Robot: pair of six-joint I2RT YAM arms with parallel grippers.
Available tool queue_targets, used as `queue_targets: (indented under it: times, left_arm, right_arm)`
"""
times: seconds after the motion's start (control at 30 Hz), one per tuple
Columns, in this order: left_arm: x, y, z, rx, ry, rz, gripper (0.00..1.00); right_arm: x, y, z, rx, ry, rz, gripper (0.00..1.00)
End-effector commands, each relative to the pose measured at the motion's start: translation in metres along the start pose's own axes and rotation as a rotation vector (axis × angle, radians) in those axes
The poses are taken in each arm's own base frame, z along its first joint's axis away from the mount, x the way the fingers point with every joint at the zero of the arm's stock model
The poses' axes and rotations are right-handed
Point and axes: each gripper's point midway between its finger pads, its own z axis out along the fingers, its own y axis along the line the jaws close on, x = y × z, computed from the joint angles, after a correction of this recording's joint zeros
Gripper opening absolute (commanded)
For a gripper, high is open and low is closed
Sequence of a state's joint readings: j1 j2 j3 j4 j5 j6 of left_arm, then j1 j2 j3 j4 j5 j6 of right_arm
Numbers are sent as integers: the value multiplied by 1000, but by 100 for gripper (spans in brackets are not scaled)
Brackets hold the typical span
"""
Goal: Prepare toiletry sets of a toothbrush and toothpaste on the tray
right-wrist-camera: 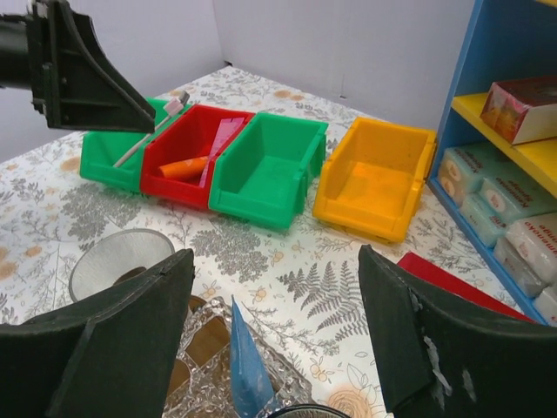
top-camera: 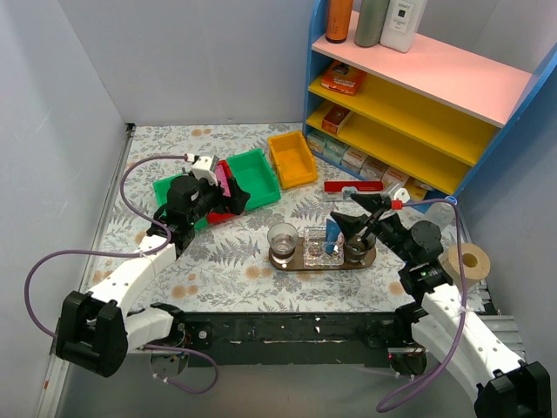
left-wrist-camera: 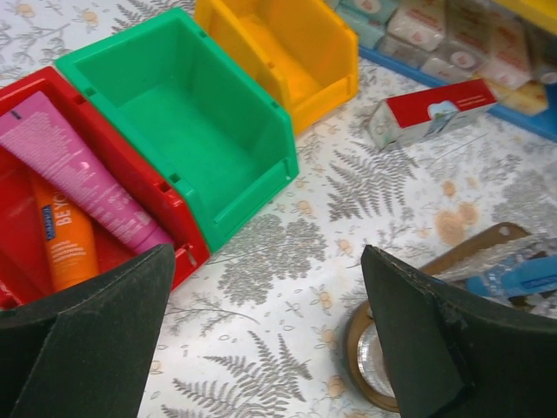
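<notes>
Toothpaste sits in two places: the pink tube (left-wrist-camera: 83, 170) lies in the red bin (left-wrist-camera: 165, 187) between the two green bins, and the blue tube (right-wrist-camera: 246, 366) stands in a glass dish (top-camera: 315, 251) on the tray (top-camera: 296, 264). Our left hand (left-wrist-camera: 265, 287) hangs wide open and empty by the red bin, our right hand (right-wrist-camera: 277, 296) likewise above the tray. We judge the pink tube light, soft and slick; pinch it across its flat middle.

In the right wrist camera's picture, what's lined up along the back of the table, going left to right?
first green bin → red bin → second green bin → yellow bin → blue shelf unit
</notes>
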State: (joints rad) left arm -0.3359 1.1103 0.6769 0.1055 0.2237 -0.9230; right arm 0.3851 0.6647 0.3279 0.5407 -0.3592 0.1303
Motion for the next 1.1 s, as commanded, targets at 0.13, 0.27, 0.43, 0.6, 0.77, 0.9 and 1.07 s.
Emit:
queue_targets:
  times: [0.13,0.27,0.43,0.6,0.77,0.9,1.07]
  left_arm:
    - [-2,39,10,-192,76,118,76]
    - [4,66,13,-323,157,168,73]
    - [19,84,22,-393,268,191,68]
    - [19,87,37,-409,289,98,63]
    - [8,90,51,-405,235,-66,60]
    - [-5,101,59,-442,171,-177,56]
    - [-7,119,66,-484,145,-294,51]
  right_arm:
    - [-50,-21,-9,151,-13,-65,83]
    - [-69,-30,-20,230,12,-89,82]
    - [-77,-24,-34,236,31,-108,82]
    - [-78,-20,-47,242,41,-136,82]
    - [-69,-20,-57,258,58,-139,81]
    - [-70,-16,-61,250,49,-139,81]
    - [-74,-14,-64,248,32,-147,81]
